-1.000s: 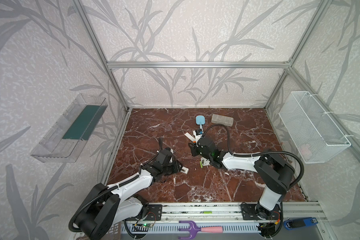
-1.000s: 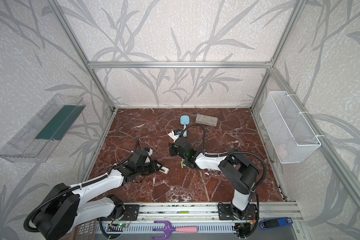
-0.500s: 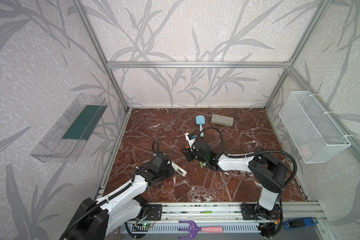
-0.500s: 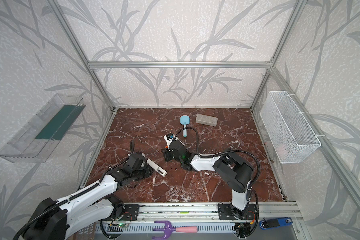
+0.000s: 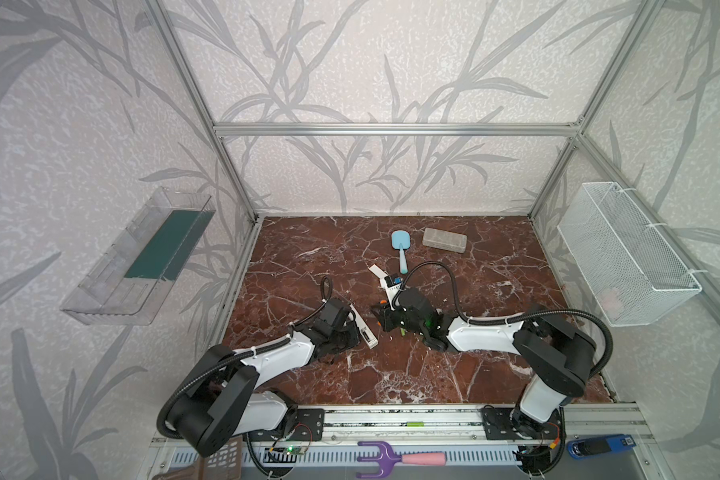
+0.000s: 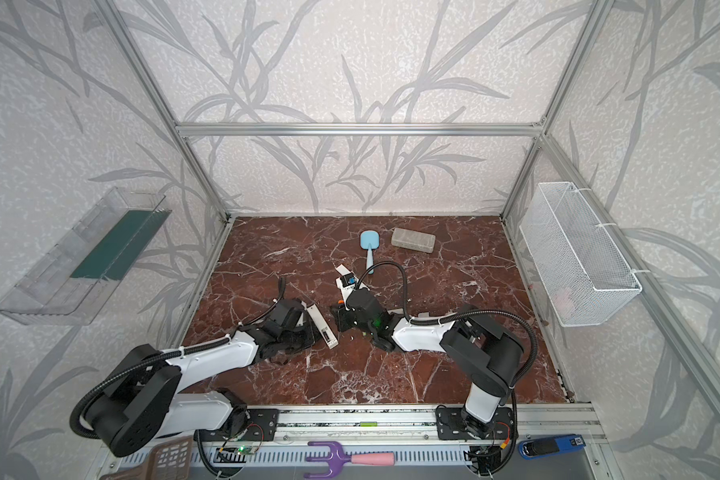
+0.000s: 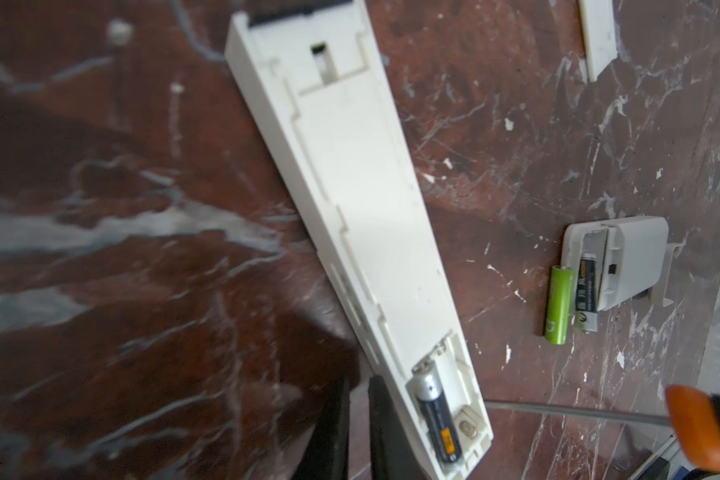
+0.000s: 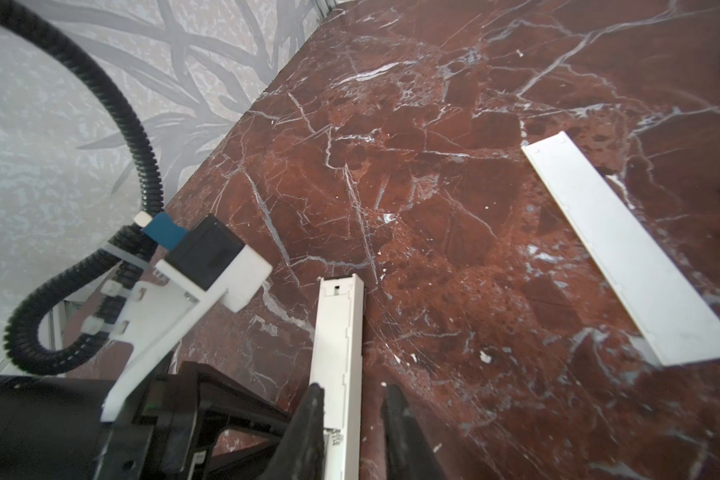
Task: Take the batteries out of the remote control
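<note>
Left gripper (image 7: 357, 386) forward again; two remotes (image 7: 350, 187)

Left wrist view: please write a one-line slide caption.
Long white remote, bay open with one black battery inside; lime-green battery lies beside small remote.

- long white remote (image 7: 350, 208) lies back-up on the marble tabletop (image 7: 100, 291), cover off
- black-and-silver battery (image 7: 437, 419) sits in its end bay, and the slot beside it shows a bare metal contact
- lime-green battery (image 7: 559, 305) lies flat and loose, just beside the small white remote (image 7: 632, 253)
- that one has a black battery (image 7: 587, 291) poking halfway out
</note>
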